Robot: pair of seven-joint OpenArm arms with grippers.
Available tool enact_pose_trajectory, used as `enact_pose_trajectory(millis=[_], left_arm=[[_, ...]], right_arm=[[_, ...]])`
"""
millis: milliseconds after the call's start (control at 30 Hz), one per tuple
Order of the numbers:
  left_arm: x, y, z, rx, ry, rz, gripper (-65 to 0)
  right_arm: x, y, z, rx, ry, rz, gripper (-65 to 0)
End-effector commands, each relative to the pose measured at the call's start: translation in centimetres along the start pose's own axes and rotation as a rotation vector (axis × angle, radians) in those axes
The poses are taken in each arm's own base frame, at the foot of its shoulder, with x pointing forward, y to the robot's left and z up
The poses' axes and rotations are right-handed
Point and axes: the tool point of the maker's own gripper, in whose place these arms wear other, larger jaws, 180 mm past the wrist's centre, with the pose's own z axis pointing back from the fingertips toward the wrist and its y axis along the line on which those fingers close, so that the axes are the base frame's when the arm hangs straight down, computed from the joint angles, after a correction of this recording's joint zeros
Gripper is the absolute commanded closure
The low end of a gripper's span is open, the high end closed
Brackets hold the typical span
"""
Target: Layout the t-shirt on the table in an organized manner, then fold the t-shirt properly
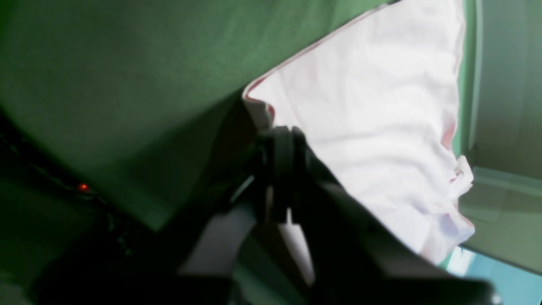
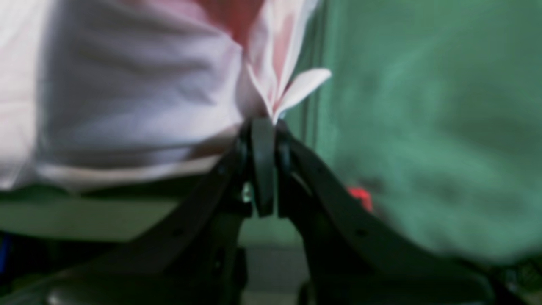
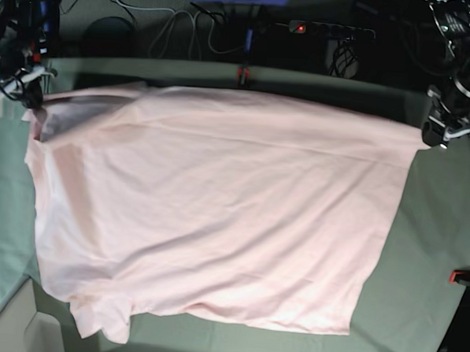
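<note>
The pale pink t-shirt (image 3: 217,214) lies spread across the grey-green table (image 3: 420,257), creased, with no print showing. In the base view my left gripper (image 3: 432,139) is at the shirt's far right corner and my right gripper (image 3: 32,102) at its far left corner. Seen from the left wrist, the left gripper (image 1: 277,131) is shut on a corner of the t-shirt (image 1: 372,106). Seen from the right wrist, the right gripper (image 2: 263,125) is shut on a bunched fold of the t-shirt (image 2: 127,84), and a small flap sticks up beside the jaws.
Red clamps sit on the table's far edge (image 3: 243,72) and right edge (image 3: 465,276). Cables and a power strip (image 3: 329,29) lie beyond the far edge. A pale flat panel (image 3: 6,322) is at the near left corner.
</note>
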Motion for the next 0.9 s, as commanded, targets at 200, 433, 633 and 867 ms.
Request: enact_pose_trajectory(millis=[200, 433, 633, 867], left_arm=[[0.6, 0.4, 1.0, 0.0, -0.017, -0.001, -0.2], [1.2, -0.4, 1.7, -0.013, -0.037, -0.035, -0.2], [1.0, -0.6, 1.7, -0.017, -0.034, -0.036, -0.2], [0.5, -0.2, 1.6, -0.01, -0.026, -0.022, -0.2]], right_arm=[[0.8, -0.1, 4.5, -0.06, -0.047, 0.073, 0.0], [-2.2, -1.1, 4.8, -0.066, 0.048, 0.051, 0.0], [-3.9, -2.7, 2.7, -0.062, 0.093, -0.03, -10.7], [-3.1, -4.2, 4.1, -0.114, 0.063, -0.033, -32.7]])
